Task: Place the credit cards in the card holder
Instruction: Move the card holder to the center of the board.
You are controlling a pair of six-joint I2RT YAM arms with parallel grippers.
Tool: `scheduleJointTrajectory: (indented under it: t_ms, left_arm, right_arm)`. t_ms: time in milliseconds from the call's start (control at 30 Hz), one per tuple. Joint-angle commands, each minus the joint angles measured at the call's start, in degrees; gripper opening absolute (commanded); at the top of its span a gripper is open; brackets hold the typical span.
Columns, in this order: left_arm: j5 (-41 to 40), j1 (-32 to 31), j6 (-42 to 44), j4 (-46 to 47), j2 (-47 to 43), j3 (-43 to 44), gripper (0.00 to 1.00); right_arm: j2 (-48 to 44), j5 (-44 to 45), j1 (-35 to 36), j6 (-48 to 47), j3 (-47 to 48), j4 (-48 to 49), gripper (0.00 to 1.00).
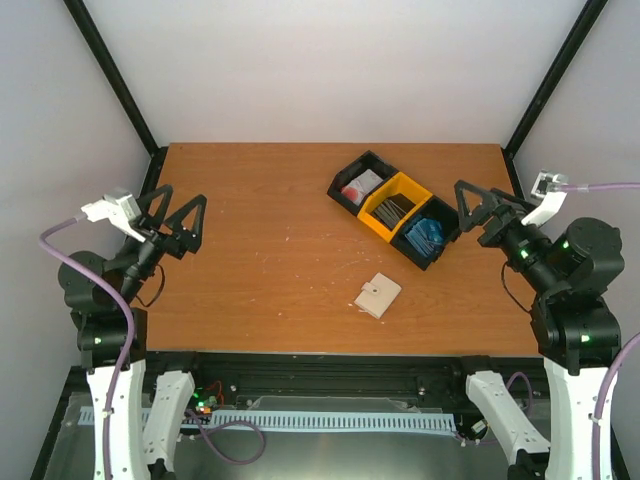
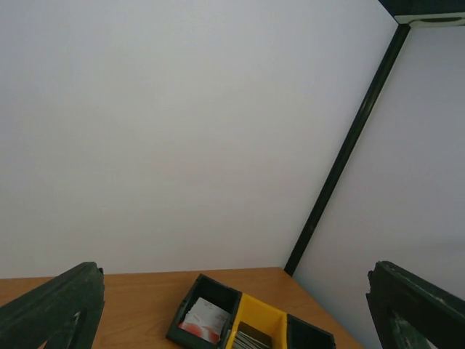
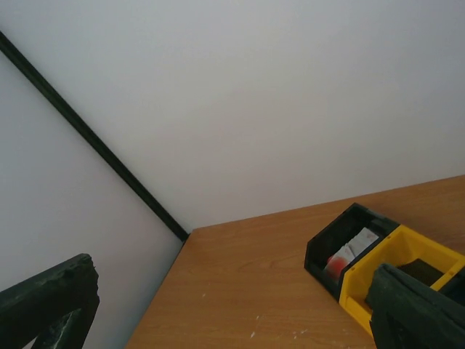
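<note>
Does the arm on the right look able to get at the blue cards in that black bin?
Probably yes. The right gripper hangs open high above the table. The bin has no lid, and the blue cards lie in it with nothing covering them or standing between.

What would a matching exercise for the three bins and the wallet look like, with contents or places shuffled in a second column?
Things: 1 yellow bin; 2 left black bin; 3 right black bin; 4 card holder.
Matches: A blue credit cards inside; B shut, on the table; C white-and-red item inside; D dark cards inside.
Pairs: 1-D, 2-C, 3-A, 4-B.
</note>
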Motion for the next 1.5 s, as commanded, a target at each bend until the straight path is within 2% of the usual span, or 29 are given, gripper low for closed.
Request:
scheduleJointTrajectory:
  t_ms: [0,100,233,400,467,533,600,700,833,933,1033,1167,1300,1467]
  left_arm:
    - [3.0,0.7,-1.7,-4.5,-1.6,1.1,1.00]
    - [5.2,0.8,-2.1,-5.8,-2.2,-0.6,1.00]
    - [6.2,0.9,-1.6,-4.9,-2.9,-6.5,1.00]
    - [17.5,0.9,1.5,1.9,1.8,-12.9,1.00]
    - [15.5,0.9,5.2,-3.8,5.5,-10.7,1.00]
    - [13.1,0.9,9.1,-9.0,8.6,-8.4,1.00]
    - [14.0,0.9,10.3,-12.0,11.4,-7.4,1.00]
    - [17.3,-0.7,7.4,-11.1,14.9,-10.4,1.00]
    - [15.1,-6.5,-0.1,-4.0,14.2,-17.6,1.00]
    - [15.0,-10.1,-5.3,0.6,15.2,-21.7,1.00]
    - [12.4,-15.1,-5.7,1.7,18.5,-22.0,1.00]
    - [9.0,-21.1,-4.4,2.3,24.9,-20.3,1.00]
    - [6.2,-25.9,-3.0,3.0,30.2,-18.4,1.00]
    - [5.7,-28.2,-1.2,3.1,34.4,-17.3,1.00]
  right_arm:
    - [-0.7,-3.7,-0.7,0.6,-1.9,-3.1,1.00]
    - [-1.4,-5.0,-0.7,1.3,-4.4,-2.8,1.00]
    - [-2.6,-7.2,-0.8,5.7,-11.5,2.5,1.00]
    - [2.3,-14.6,-0.8,6.1,-19.2,6.2,1.00]
    - [5.0,-20.0,-0.7,5.7,-22.0,8.1,1.00]
    - [6.1,-20.9,0.5,7.1,-24.4,8.1,1.00]
    - [6.0,-18.7,3.2,7.3,-25.6,5.8,1.00]
    - [5.4,-13.5,8.1,7.3,-27.9,-0.9,1.00]
    - [3.0,-5.1,14.4,10.7,-33.7,-9.1,0.99]
    - [2.2,1.9,17.2,14.2,-38.2,-12.8,0.92]
    - [5.6,3.4,17.6,15.1,-41.6,-10.4,0.78]
    - [14.6,5.7,18.1,13.8,-39.7,-5.6,0.64]
    - [23.3,12.0,18.3,10.6,-35.4,-1.3,0.69]
    - [36.3,14.5,18.3,5.9,-31.2,5.0,0.73]
